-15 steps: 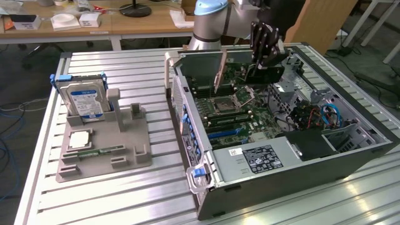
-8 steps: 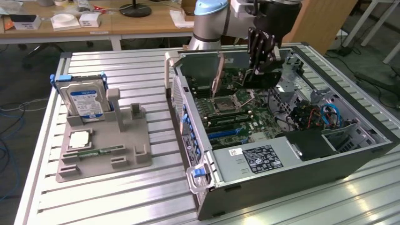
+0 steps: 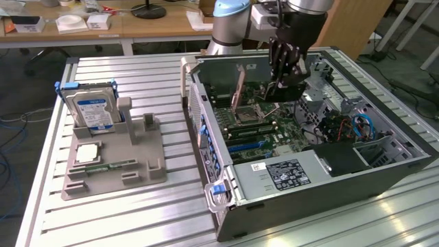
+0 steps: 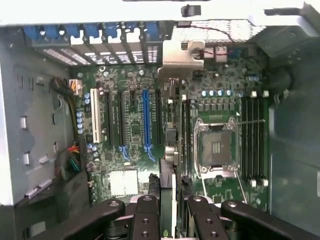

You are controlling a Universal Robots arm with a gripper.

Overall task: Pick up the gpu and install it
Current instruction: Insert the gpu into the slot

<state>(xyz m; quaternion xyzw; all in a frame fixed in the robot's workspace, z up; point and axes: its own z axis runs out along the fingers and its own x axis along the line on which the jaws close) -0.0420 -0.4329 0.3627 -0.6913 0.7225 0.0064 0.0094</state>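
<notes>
exterior / arm: comes in at top centre of the frame and reaches down into the open case (image 3: pixel 302 208).
exterior / tool (image 3: pixel 285 82): black fingers pinched on the gpu (image 3: pixel 287 94), upper centre of the frame.
exterior / gpu: dark card held inside the case over the board (image 3: pixel 264 131), just up and toward the exterior view's right from the CPU socket (image 3: pixel 247 114). Can't tell whether it touches the board.
exterior / case: lies on its side on the slatted worktop (image 3: pixel 137 221), open face up, right half of the frame; PSU (image 3: pixel 285 175) at its lower end.
exterior / fixture (image 3: pixel 120 172): grey holder in the left half, well apart from the case. Hard drive (image 3: pixel 92 109) stands upright at its upper end; CPU (image 3: pixel 86 153) and memory stick (image 3: pixel 104 168) lie flat below it.
wrist / tool (image 4: pixel 172 202): finger pads close in from both sides on the card's edge.
wrist / gpu (image 4: pixel 181 59): seen edge-on as a thin strip running away from the fingers, its metal bracket at the far end by the case's rear wall.
wrist / line-up: card sits between the blue slot (image 4: pixel 146 120) and the CPU socket (image 4: pixel 216 147); white slot (image 4: pixel 95 117) lies beyond the blue one, memory slots (image 4: pixel 252 135) beyond the socket.
</notes>
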